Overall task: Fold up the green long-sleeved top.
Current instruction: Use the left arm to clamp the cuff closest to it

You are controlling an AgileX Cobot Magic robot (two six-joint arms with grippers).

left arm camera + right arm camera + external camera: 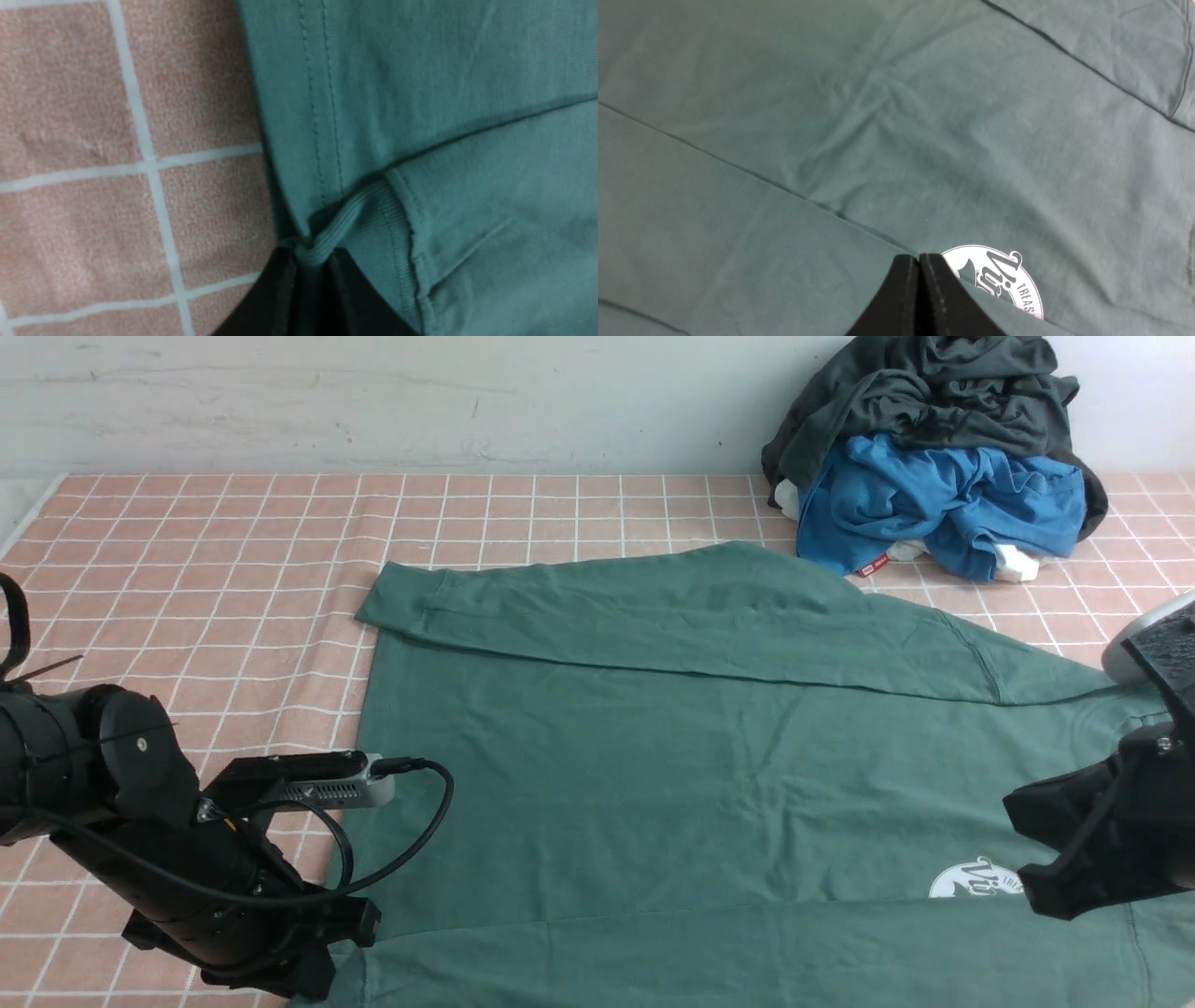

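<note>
Nearest, the left end effector (312,255) pinches the cuff (334,228) of the green top (653,756) spread on the desk (187,541), the right end effector (920,262) closed beside the logo (1001,277); next likely comes folding this near edge away

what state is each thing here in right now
green top, spread flat on the table, both sleeves laid across the body
left gripper, shut on the cuff of the green top
right gripper, shut, beside the white logo; it pinches no cloth
pile of clothes, heaped loose, far right
</note>
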